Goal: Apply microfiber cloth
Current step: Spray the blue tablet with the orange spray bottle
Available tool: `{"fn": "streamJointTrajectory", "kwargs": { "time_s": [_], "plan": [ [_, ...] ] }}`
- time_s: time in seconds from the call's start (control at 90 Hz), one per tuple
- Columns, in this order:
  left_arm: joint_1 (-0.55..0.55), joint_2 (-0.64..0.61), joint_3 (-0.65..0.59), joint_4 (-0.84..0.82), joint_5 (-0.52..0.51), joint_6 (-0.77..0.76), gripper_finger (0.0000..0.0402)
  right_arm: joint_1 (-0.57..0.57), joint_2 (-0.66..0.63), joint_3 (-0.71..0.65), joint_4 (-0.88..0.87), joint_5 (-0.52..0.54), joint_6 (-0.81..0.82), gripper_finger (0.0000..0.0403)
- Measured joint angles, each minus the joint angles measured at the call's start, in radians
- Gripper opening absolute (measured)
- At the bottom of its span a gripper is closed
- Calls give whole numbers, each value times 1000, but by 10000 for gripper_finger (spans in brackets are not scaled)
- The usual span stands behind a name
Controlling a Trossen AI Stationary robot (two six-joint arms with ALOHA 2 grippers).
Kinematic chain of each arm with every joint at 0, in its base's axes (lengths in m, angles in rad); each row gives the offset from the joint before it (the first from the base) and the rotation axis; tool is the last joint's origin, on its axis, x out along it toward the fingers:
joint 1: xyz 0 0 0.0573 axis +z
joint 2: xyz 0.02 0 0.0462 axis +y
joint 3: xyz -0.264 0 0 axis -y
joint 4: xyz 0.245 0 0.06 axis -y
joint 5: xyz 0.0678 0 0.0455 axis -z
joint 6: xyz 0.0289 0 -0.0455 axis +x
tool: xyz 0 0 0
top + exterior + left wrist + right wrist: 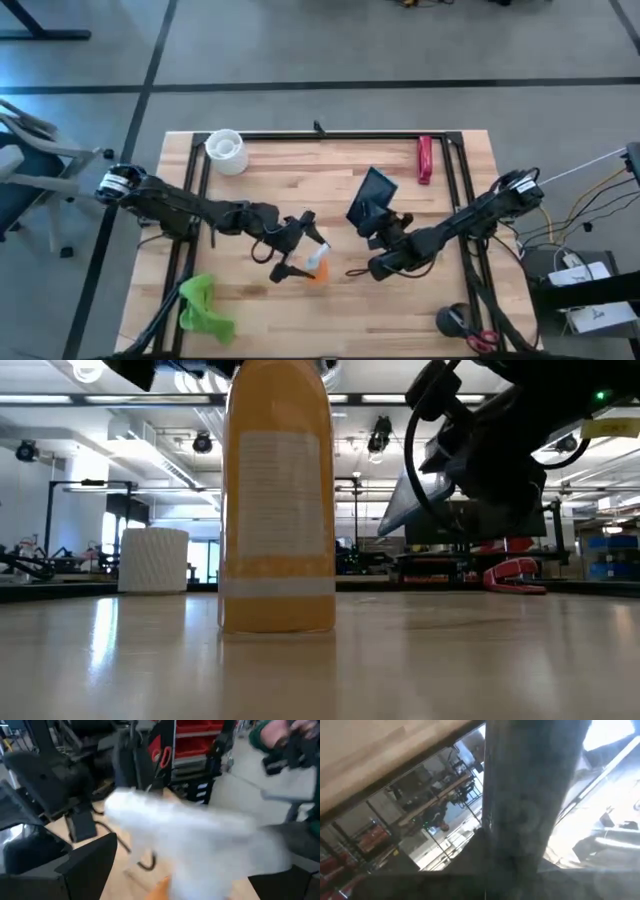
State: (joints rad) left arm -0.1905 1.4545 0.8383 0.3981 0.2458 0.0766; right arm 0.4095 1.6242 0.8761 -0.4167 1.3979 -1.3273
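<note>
Near the table's front-left corner, the microfiber cloth (204,306) lies ungrasped; left gripper (303,250) is open around the orange bottle (318,266), right gripper (382,232) pinches the black slab (372,195), which may slip.

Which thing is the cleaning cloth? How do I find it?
Look at the wooden table from above and go to its near left corner, in front of the left arm. The microfiber cloth lies crumpled there by itself. It is the only bright lime-green, soft, wrinkly thing; the orange bottle stands mid-table.

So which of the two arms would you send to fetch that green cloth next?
Probably the left. The microfiber cloth lies at the table's near left corner, on the left arm's side. The left gripper is at the orange bottle, while the right gripper holds up the black slab across the table.
</note>
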Motion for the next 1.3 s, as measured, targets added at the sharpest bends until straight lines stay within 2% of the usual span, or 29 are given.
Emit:
{"fn": "streamJointTrajectory", "kwargs": {
  "time_s": [0.133, 0.267, 0.411, 0.633, 0.911, 1.3],
  "plan": [
    [-1, 16, 0, 39, 1, 55, 385, -2, -1, 5, -48, -8, -10, 6],
    [1, 17, 0, 31, 2, 55, 385, -6, -1, 28, -139, 10, -24, 7],
    [4, 15, 0, 21, -1, 45, 385, -2, -30, 67, -157, 32, -44, 7],
    [5, 8, 0, 14, -2, 14, 385, 92, -72, 161, -176, 35, -51, 8],
    [8, 5, 0, 23, -3, -19, 385, 165, 4, 284, -279, 24, -53, 8],
    [6, 5, 0, -14, -1, 28, 385, 179, 19, 333, -405, 24, -50, 8]
  ]
}}
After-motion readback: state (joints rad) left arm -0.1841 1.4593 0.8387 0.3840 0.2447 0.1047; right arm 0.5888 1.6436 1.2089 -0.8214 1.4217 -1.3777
